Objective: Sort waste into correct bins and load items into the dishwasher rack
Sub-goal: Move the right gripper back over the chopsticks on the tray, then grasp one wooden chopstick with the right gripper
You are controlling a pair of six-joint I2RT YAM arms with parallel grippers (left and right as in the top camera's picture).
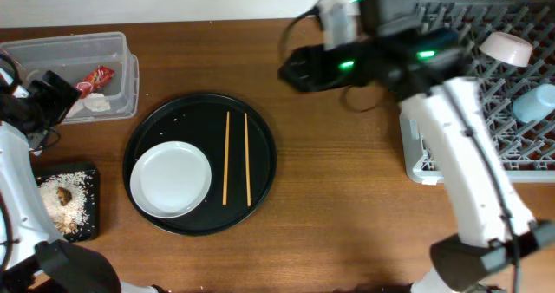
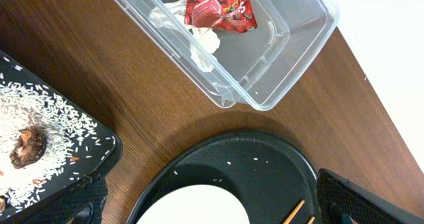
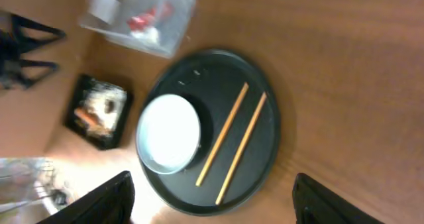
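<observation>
Tub (image 1: 124, 63), clear, is set at the far left rear of the table (image 1: 347, 198); a red wrapper (image 2: 220, 12) and a white tissue (image 2: 202, 42) are held in it, touching each other. The left gripper (image 2: 211, 181) is seen at the tub's left end, its fingers (image 2: 89, 197) spread wide with nothing gripped between them. In front of the tub a flat black tray (image 1: 94, 176) is strewn with rice (image 1: 68, 211), on which a brown lump (image 2: 28, 148) is lodged. At centre a round tray (image 1: 260, 167) carries a white plate (image 1: 171, 179) on its left and two parallel chopsticks (image 1: 227, 157) on its right. The right gripper (image 3: 211, 184) is held over bare table between round tray and rack, fingers parted and empty. At the far right the rack (image 1: 520, 154) is loaded with a bowl (image 1: 506, 47) and a blue cup (image 1: 533, 104).
</observation>
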